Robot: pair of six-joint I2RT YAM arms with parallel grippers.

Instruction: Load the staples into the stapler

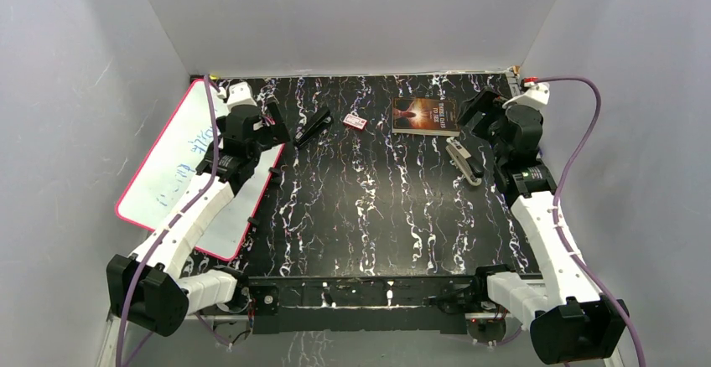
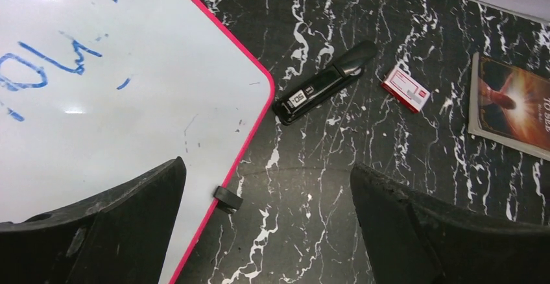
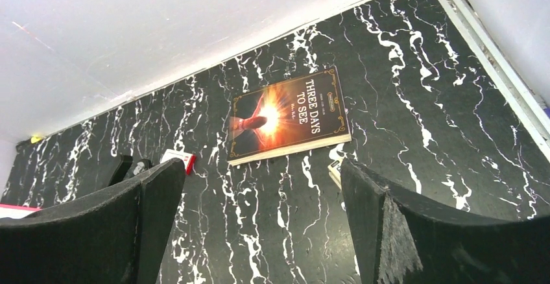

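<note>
Stapler count is two. One black stapler (image 2: 324,84), labelled "50", is laid on the desk (image 1: 377,208) between one whiteboard (image 2: 97,89) and one red-white box (image 2: 405,89). One grey stapler (image 1: 462,157) is laid just beside one book (image 3: 288,115) titled "THREE DAYS TO SEE". The left jaws and the right jaws are held wide open, empty.

Pale grey walls (image 1: 335,15) on three sides; black white-veined tabletop (image 1: 377,216); lighting seemingly even.
</note>
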